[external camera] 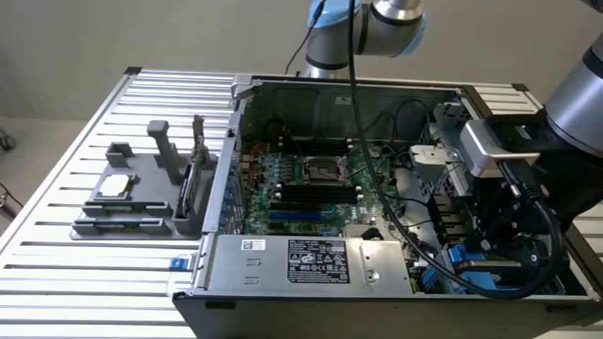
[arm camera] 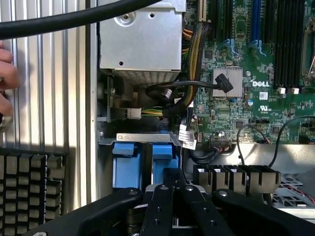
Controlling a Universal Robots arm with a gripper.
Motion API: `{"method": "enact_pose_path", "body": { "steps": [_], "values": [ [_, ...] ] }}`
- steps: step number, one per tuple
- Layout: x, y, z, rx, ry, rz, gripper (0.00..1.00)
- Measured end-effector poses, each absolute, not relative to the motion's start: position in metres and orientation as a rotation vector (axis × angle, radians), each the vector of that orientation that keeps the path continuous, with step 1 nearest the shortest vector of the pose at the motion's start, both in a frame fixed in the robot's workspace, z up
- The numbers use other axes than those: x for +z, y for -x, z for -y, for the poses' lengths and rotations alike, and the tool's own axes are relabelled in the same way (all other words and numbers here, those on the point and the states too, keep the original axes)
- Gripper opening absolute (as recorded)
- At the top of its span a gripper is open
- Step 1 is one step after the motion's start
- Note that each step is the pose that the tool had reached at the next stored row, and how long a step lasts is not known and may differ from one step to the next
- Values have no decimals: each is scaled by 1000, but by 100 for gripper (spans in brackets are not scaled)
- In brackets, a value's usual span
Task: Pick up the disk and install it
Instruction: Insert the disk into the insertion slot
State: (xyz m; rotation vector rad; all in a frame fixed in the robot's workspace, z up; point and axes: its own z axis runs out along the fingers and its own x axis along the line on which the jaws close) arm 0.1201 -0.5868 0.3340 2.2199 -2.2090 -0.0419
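Note:
My gripper (arm camera: pixel 175 181) reaches down into the drive bay at the front corner of the open computer case (external camera: pixel 236 141), on the exterior view's right. Its black fingers (arm camera: pixel 162 206) are shut together. Their tips sit right at the end of a blue plastic frame (arm camera: pixel 162 156) standing in the bay, and I cannot tell whether they touch it. A second blue frame (arm camera: pixel 125 164) stands beside it. The disk's metal face is hidden; blue frame ends (external camera: pixel 471 272) show below the gripper (external camera: pixel 499 256).
The long silver power-supply box (external camera: pixel 311 261) lies beside the bay, with cable bundles (arm camera: pixel 189 59) and the green motherboard (arm camera: pixel 246 73) behind. A grey fixture (external camera: pixel 141 191) with a small chip (external camera: pixel 115 185) stands on the slatted table (external camera: pixel 75 282). A person's hand (arm camera: pixel 7 73) rests on the slats.

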Motion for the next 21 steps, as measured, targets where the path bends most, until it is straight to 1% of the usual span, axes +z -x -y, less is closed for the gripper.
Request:
{"method": "enact_pose_path", "body": {
  "steps": [11,15,21],
  "values": [
    [331,-120,587,-39,-2218,2207,13],
    [344,-120,587,-42,-2217,2206,13],
    [354,-121,587,-42,-2216,2205,13]
  ]
}}
